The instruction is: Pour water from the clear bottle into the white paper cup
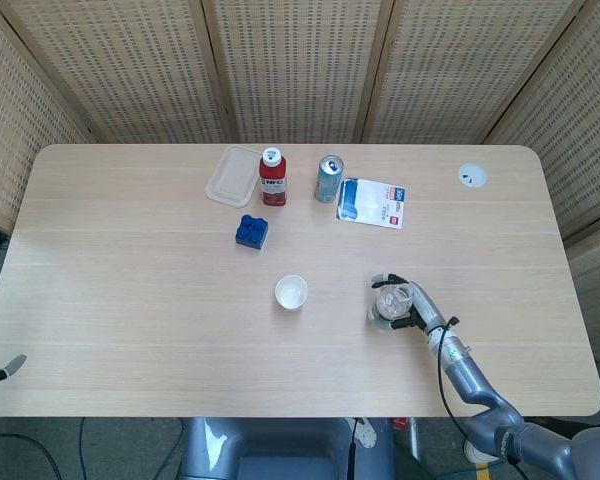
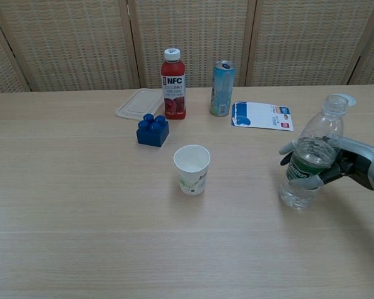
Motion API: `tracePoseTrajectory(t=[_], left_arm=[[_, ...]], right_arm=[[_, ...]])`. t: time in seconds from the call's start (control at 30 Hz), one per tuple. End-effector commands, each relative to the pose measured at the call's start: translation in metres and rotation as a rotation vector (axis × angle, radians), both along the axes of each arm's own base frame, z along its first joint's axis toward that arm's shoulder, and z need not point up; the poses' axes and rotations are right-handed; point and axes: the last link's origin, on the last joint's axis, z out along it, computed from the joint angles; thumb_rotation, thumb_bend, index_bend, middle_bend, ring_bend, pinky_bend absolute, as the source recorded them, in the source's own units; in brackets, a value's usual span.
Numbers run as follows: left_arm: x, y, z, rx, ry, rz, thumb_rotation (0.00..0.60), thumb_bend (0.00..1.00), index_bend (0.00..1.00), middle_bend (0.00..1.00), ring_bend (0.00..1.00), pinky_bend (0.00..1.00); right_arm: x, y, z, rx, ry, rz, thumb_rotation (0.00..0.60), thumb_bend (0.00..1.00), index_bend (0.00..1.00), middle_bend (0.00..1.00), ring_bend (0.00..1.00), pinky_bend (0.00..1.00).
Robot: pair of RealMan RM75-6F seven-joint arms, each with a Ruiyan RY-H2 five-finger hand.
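The clear bottle [image 1: 388,304] [image 2: 313,154] stands right of centre, uncapped, part full of water and leaning slightly. My right hand [image 1: 412,306] [image 2: 348,164] grips it around the green label, fingers wrapped round the front. The white paper cup [image 1: 291,292] [image 2: 192,168] stands upright and open, well to the left of the bottle and apart from it. A grey tip of my left hand [image 1: 4,373] shows only at the far left edge of the head view, off the table; how its fingers lie is hidden.
At the back stand a red NFC juice bottle [image 2: 173,85], a blue can [image 2: 221,88], a clear lid [image 2: 140,103] and a printed card [image 2: 262,116]. A blue block [image 2: 153,130] sits behind the cup. A small white disc [image 1: 471,176] lies far right.
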Motion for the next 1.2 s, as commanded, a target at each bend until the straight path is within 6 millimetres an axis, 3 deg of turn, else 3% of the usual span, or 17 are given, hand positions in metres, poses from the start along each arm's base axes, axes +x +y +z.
tracePoseTrajectory(t=[0.03, 0.2, 0.43, 0.7, 0.77, 1.2], left_arm=[[0.0, 0.0, 0.0, 0.0, 0.001, 0.001, 0.6, 0.05, 0.0, 0.0, 0.0, 0.0], [0.0, 0.001, 0.0, 0.0, -0.001, 0.002, 0.6, 0.05, 0.0, 0.0, 0.0, 0.0], [0.001, -0.001, 0.001, -0.001, -0.008, -0.004, 0.6, 0.05, 0.0, 0.0, 0.0, 0.0], [0.001, 0.0, 0.004, 0.0, -0.019, -0.004, 0.6, 0.05, 0.0, 0.0, 0.0, 0.0], [0.0, 0.001, 0.004, -0.001, -0.021, -0.003, 0.6, 0.05, 0.0, 0.0, 0.0, 0.0], [-0.001, 0.002, 0.004, -0.012, -0.035, 0.007, 0.6, 0.05, 0.0, 0.0, 0.0, 0.0]], right_arm=[[0.001, 0.0, 0.0, -0.018, -0.003, 0.002, 0.6, 0.26, 0.55, 0.55, 0.39, 0.52], [0.008, 0.0, 0.007, -0.055, 0.006, 0.05, 0.6, 0.41, 0.57, 0.57, 0.42, 0.58], [0.026, -0.012, 0.03, -0.137, 0.165, 0.18, 0.6, 0.43, 0.57, 0.57, 0.43, 0.58], [0.048, -0.032, 0.05, -0.229, 0.517, 0.302, 0.6, 0.44, 0.57, 0.58, 0.43, 0.58], [0.056, -0.036, 0.053, -0.252, 0.637, 0.352, 0.6, 0.45, 0.58, 0.59, 0.44, 0.58], [0.096, -0.043, 0.047, -0.274, 1.0, 0.353, 0.6, 0.5, 0.58, 0.6, 0.46, 0.61]])
